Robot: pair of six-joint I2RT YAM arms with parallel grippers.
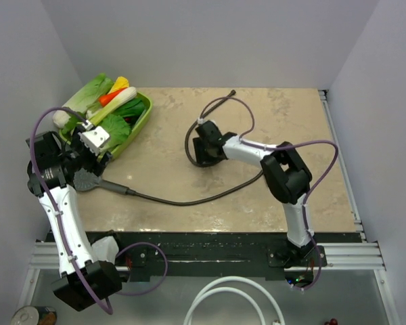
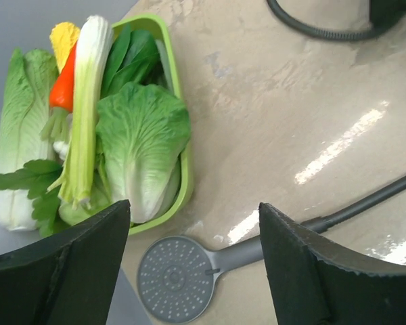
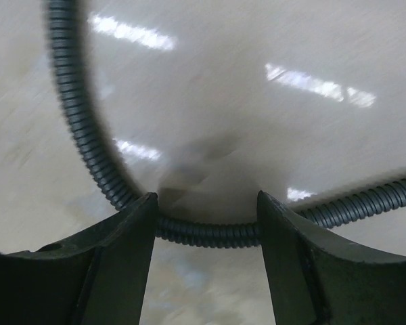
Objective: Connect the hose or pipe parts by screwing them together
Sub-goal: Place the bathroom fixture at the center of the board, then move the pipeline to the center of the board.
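Observation:
The grey shower-head disc [image 2: 176, 277] lies face up on the table beside the green basket, its handle [image 2: 247, 252] joined to the dark hose [image 1: 189, 200]. My left gripper [image 2: 194, 205] hovers open above the disc and handle, with nothing between its fingers [image 2: 311, 271]. From the handle the hose runs right, then loops up around my right gripper [image 1: 204, 152] to a free end [image 1: 231, 93] at the back. My right gripper [image 3: 206, 196] is open low over the table. The ribbed hose [image 3: 206, 233] crosses from one fingertip to the other, ungripped.
A green basket [image 1: 143, 115] of toy vegetables sits at the back left, close to my left gripper and also showing in the left wrist view [image 2: 184, 156]. A thick white looped tube [image 1: 223, 298] and a can [image 1: 34, 316] lie below the table's near edge. Walls enclose three sides.

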